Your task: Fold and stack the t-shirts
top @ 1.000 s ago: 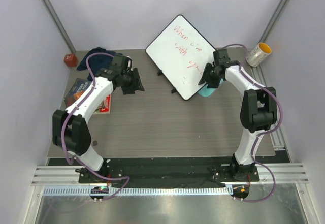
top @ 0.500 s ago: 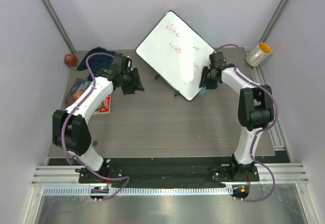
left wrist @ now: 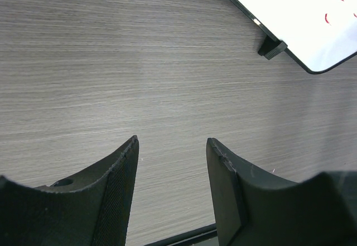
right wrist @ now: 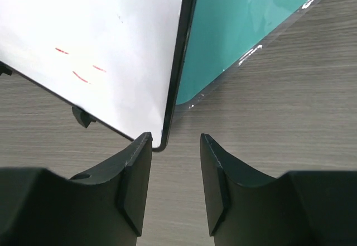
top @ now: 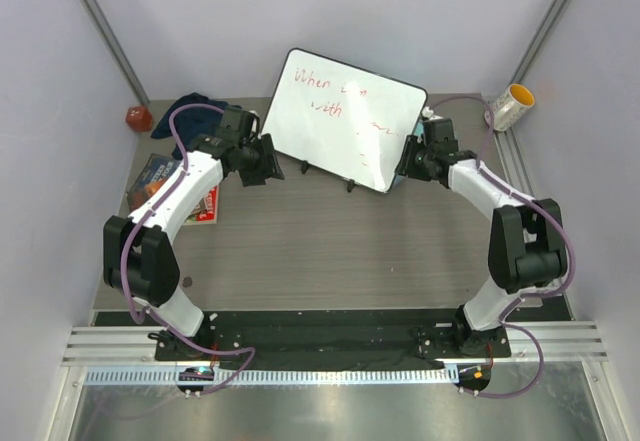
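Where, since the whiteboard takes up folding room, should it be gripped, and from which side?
Probably grip the whiteboard by its thin black-framed right edge, near the lower corner, coming from the right with the right gripper. That edge lines up with the open jaws' gap; the broad white face offers nothing to pinch. Mind the teal board beside it.

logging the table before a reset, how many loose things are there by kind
whiteboard: 1
teal board: 1
navy t-shirt heap: 1
magazine: 2
red object: 1
cup: 1
total: 7
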Motion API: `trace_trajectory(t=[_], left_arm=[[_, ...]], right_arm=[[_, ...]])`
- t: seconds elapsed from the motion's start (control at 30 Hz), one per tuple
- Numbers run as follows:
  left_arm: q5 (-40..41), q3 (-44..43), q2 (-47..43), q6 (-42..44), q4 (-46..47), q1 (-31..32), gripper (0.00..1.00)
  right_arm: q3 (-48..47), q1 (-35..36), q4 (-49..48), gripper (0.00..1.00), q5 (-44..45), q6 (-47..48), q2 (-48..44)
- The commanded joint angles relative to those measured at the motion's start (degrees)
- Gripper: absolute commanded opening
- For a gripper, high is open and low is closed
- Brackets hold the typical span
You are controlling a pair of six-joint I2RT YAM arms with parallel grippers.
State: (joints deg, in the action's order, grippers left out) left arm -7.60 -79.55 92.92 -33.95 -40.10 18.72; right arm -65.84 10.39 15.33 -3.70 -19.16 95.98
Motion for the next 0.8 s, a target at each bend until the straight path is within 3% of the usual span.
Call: trace_trajectory(t=[0.0, 0.17, 0.27, 0.6, 0.77], left_arm=[[-0.58, -0.35, -0.90, 0.64, 0.72, -0.35, 0.53], [-0.75, -0.17, -1.17, 0.64, 0.72, -0.35, 0.53], [-0.67, 0.10, -1.43, 0.64, 0.81, -0.35, 0.53], [-0.67, 0.18, -1.52, 0.64, 0.81, -0.35, 0.53], [-0.76, 0.10, -1.43, 0.64, 0.81, -0.35, 0.53]], right_arm=[[2.29, -0.28, -1.45, 0.47, 2.03, 0.26, -7.38], [5.72, -0.28, -2.41, 0.53, 5.70, 1.14, -11.69], [10.28, -0.98, -8.62, 0.54, 4.68, 0.97, -13.97], [24.79, -9.07, -38.17, 0.63, -17.71, -8.78, -16.01], [26.20, -9.60, -50.09, 0.65, -22.03, -13.44, -10.65]])
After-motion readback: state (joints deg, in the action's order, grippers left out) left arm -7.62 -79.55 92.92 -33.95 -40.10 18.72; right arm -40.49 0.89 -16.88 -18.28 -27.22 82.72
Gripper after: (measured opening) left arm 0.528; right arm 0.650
